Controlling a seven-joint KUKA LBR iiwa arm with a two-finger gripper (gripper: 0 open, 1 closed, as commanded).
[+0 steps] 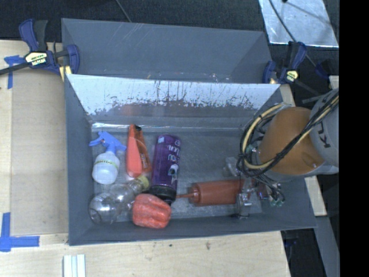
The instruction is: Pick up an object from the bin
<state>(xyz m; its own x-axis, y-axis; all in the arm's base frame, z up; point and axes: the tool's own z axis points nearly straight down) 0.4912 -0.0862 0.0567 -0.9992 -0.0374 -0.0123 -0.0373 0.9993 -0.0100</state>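
A brown-red squeeze bottle [214,193] lies on its side near the bin's front right, its thin nozzle pointing left. My gripper [245,198] is down at the bottle's right-hand base end, right against it. A dark purple can-shaped bottle [165,167] with a black cap lies just left of the nozzle. A lumpy red-orange thing [151,211] rests at the front, below the purple bottle.
At the bin's left lie a white spray bottle with a blue trigger [105,157], a slim orange-red piece [135,152] and a clear glass bottle [112,203]. The arm with its orange cover and cables comes in over the right wall. The bin's back wall is bare.
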